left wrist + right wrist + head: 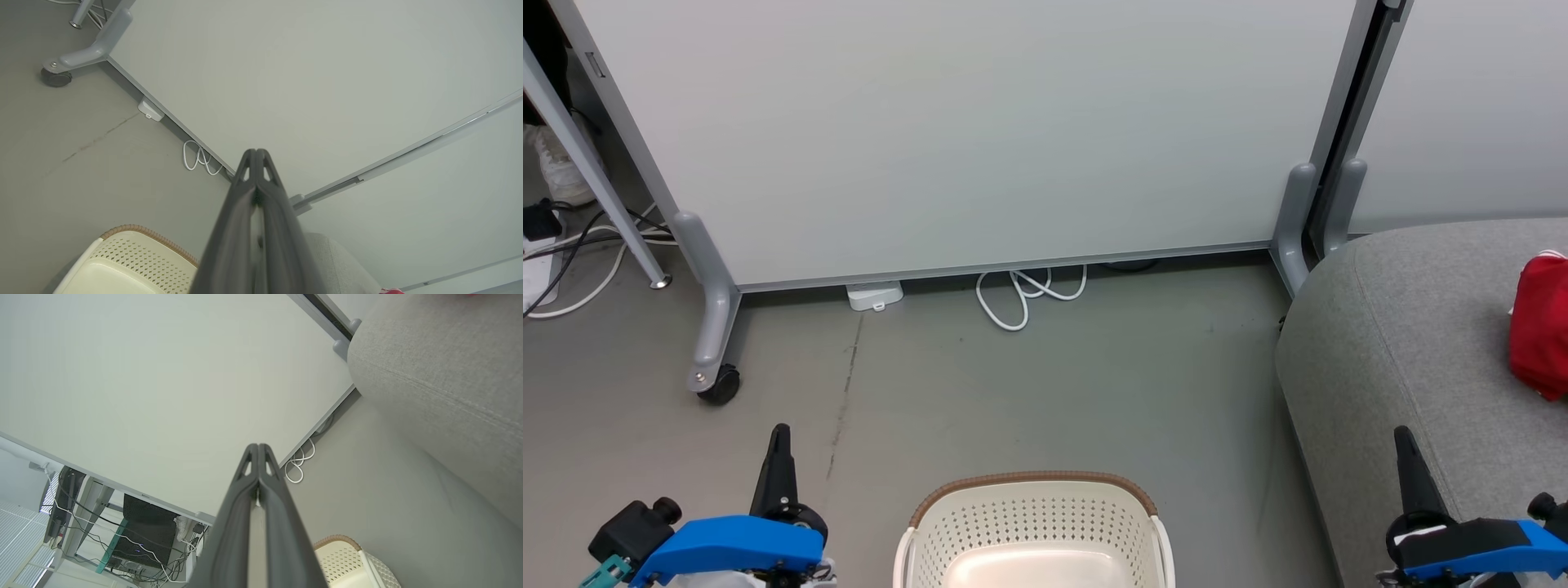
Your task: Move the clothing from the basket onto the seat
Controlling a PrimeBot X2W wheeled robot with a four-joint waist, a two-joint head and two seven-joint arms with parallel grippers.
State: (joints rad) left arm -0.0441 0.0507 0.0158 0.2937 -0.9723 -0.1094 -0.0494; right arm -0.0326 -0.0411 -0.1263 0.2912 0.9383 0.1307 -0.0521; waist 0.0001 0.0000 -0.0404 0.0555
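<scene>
I count one basket [1033,490] at the bottom centre of the head view, cut off by the lower edge. There is one seat [1405,327] at the right and one red garment [1539,335] lying on it at the right edge of the frame, partly cropped. I have two pincers: the left gripper [781,437] at lower left and the right gripper [1403,437] at lower right. Each has its fingers pressed together, clenched on nothing. Bare floor [1054,392] lies open between the basket, the seat's rounded edge and the white panel [972,131] across the top. One coiled white cable [1025,294] and one small white box [876,296] sit at the panel's foot.
</scene>
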